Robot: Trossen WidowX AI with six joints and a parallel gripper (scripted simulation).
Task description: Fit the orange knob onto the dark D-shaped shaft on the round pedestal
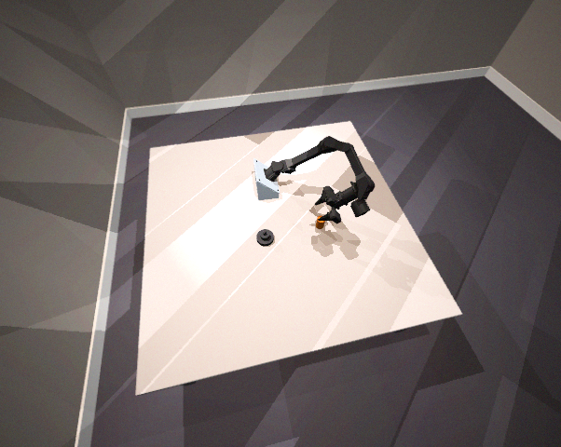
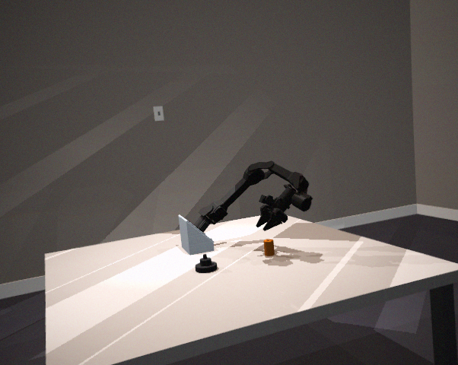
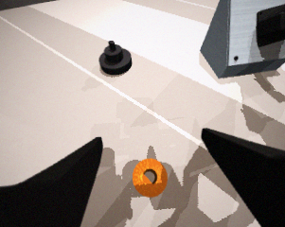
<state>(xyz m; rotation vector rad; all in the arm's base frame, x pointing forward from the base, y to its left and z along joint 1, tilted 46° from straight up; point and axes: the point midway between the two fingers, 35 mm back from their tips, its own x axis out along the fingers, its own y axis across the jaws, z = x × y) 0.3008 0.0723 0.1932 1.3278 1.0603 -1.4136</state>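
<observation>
The orange knob (image 1: 320, 223) (image 2: 268, 248) (image 3: 150, 191) stands upright on the table, its hole facing up. In the wrist view the hole shows a flat side, low and left. My gripper (image 1: 318, 211) (image 2: 261, 227) (image 3: 152, 136) is wide open and empty, tilted, a little above the knob; the knob shows between and below the fingers in the wrist view. The dark round pedestal (image 1: 261, 241) (image 2: 206, 268) (image 3: 115, 65) stands apart from the knob, bare, with its thin shaft (image 2: 205, 255) (image 3: 112, 45) pointing up. The shaft's flat side cannot be made out.
The light blue-grey wedge-shaped base mount (image 1: 267, 192) (image 2: 198, 242) (image 3: 218, 52) of the arm stands behind the pedestal in the exterior view. The pale table (image 1: 213, 312) (image 2: 142, 314) carries bright light streaks and the arm's shadows around the knob.
</observation>
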